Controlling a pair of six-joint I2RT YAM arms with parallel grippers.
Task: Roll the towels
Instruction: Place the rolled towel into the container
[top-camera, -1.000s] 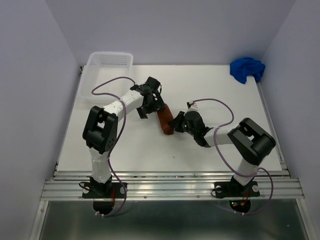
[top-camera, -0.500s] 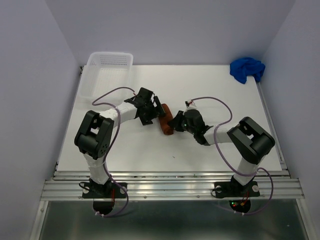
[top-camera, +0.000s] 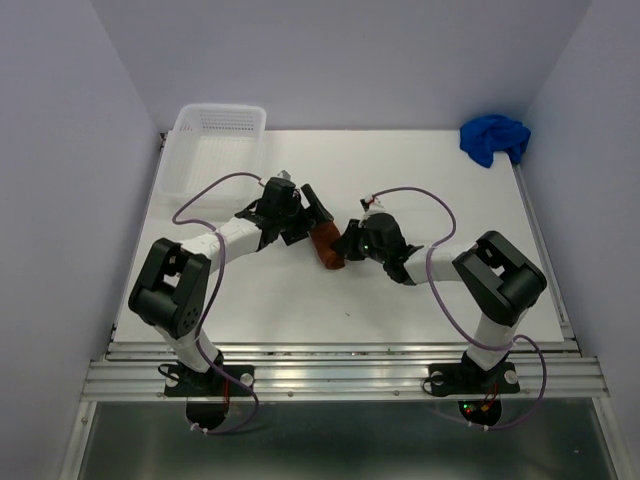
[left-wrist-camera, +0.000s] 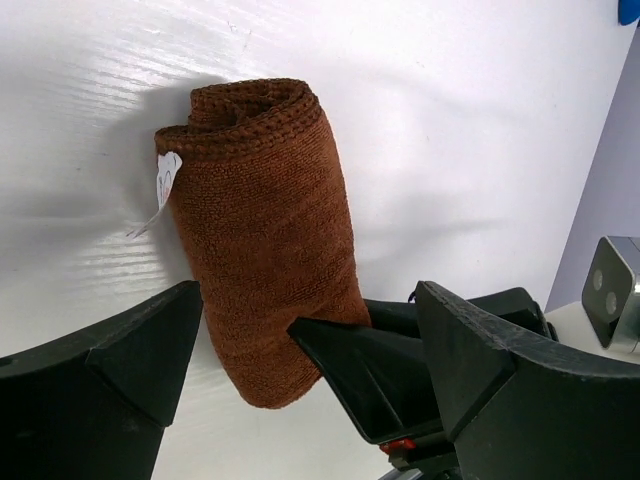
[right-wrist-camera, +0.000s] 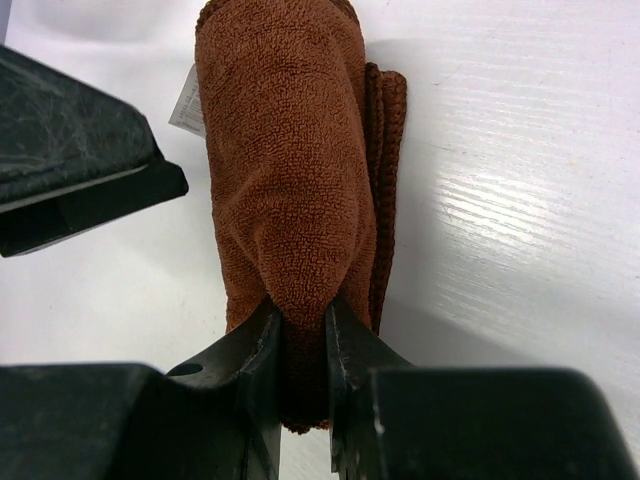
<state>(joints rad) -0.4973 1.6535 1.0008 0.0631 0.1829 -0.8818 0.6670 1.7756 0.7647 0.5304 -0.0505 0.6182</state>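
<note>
Clamped is how I read the right gripper (right-wrist-camera: 300, 322): its two fingers pinch the end of the brown towel (right-wrist-camera: 285, 150) nearest them, and the rest of the roll runs straight out ahead of the jaws, lying on the table (top-camera: 430, 190). My left gripper (left-wrist-camera: 310, 295) has its jaws spread wide and holds nothing. The roll's pinched end lies between its fingertips, and the rest stretches away beyond them. I judge this towel to be as good as rolled, a tight bundle with its last edge tucked along one side, so the step in hand looks like finishing or steadying it. The next move, I think, calls for the left jaws to close gently across the bundle, or back off, before the right lets go, so the coil does not spring loose. The left wrist view shows a white label (left-wrist-camera: 165, 180) sticking out at the far end and the spiral of the coil there, and the latter is not plain from the right wrist. The right wrist view alone shows the pinch itself and the loose edge beside the roll. Only the overhead camera shows the whole blue towel (top-camera: 495, 138), crumpled well off beyond the right jaws, not yet rolled, and the basket (top-camera: 215, 140) far out past the left ones.
</note>
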